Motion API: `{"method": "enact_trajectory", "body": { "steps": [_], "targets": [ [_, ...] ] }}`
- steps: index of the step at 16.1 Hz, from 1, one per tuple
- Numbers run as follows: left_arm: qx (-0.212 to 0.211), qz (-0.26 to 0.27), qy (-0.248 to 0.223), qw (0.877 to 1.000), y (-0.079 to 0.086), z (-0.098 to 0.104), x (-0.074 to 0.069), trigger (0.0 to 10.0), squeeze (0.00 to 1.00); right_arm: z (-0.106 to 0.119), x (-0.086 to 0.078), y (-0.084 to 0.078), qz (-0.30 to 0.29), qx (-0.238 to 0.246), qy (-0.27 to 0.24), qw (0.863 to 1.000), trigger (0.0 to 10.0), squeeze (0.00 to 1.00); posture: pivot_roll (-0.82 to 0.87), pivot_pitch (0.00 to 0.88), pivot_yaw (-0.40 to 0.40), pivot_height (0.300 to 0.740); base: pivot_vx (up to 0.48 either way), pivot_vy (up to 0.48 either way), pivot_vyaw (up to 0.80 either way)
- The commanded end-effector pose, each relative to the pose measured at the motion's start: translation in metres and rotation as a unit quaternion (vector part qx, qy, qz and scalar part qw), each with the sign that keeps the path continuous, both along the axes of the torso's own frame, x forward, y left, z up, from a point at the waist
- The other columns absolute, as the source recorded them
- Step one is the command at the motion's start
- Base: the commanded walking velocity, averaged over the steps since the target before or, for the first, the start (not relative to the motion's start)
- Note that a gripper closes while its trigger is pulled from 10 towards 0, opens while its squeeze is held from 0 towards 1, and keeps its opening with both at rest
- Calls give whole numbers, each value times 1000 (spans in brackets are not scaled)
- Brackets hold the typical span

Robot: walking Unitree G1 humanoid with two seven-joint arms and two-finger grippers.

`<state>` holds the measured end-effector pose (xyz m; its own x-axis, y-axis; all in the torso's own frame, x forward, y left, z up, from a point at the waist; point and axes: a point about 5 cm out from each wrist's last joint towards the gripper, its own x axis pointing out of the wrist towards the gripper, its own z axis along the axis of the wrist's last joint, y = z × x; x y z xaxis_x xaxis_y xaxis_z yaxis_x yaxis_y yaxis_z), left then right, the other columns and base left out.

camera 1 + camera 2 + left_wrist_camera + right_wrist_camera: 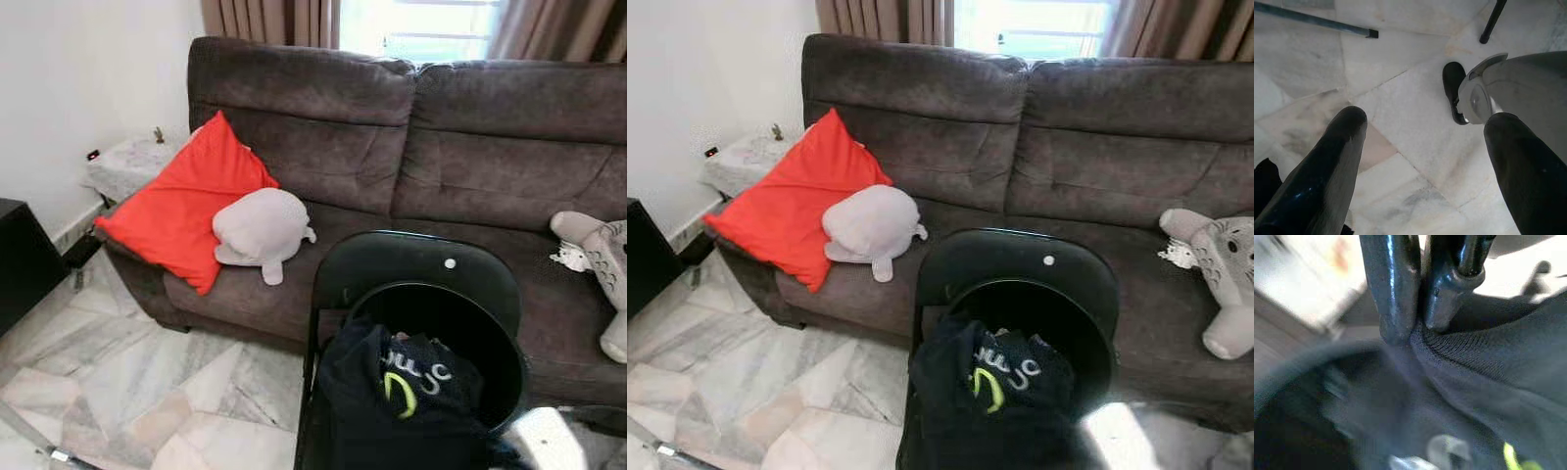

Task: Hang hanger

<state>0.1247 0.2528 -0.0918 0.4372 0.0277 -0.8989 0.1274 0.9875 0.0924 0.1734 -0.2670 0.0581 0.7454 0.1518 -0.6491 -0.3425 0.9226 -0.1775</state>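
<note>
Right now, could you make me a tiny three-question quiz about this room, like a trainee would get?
1. True or false: the red cushion lies on the floor.
2. What is the right gripper pinching? A) a dark garment B) a plush toy C) a curtain
3. Fill in: the left gripper hangs open above the marble ____.

Key: 1 false, it leans on the sofa. 2 A, the dark garment, which is partly in the black bin. 3 floor.

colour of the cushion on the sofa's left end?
Red-orange, plain, no pattern. The cushion on the sofa shows best in the left eye view.
</note>
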Motion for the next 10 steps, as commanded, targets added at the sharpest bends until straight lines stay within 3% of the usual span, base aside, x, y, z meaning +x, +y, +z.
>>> {"method": "enact_trajectory", "body": {
  "steps": [1,6,7,8,9,10],
  "targets": [
    [6,-1,5,1000,5,0,-4,10000,0,-4,0,-17,-61,-30,7,998,0,0,-32,0,58,740,0,0,0],
    [7,-2,7,1000,5,0,-5,10000,0,-23,-4,-12,-68,-47,38,996,0,0,-29,0,56,740,0,0,0],
    [7,-3,8,1000,5,0,-5,10000,0,-27,-2,-7,-59,-52,42,996,4314,0,-27,0,55,740,0,0,0],
    [7,-2,7,1000,5,0,-5,10000,0,-27,0,-4,-58,-46,38,997,10000,0,-27,0,55,740,0,0,0],
    [7,-2,7,1000,4,0,-5,10000,0,-24,5,-2,-64,-38,22,997,10000,447,-25,0,54,740,0,0,0],
    [7,-2,7,1000,4,0,-5,10000,0,-16,12,2,-50,-47,-15,998,10000,1000,-25,0,53,740,0,0,0]
  ]
}}
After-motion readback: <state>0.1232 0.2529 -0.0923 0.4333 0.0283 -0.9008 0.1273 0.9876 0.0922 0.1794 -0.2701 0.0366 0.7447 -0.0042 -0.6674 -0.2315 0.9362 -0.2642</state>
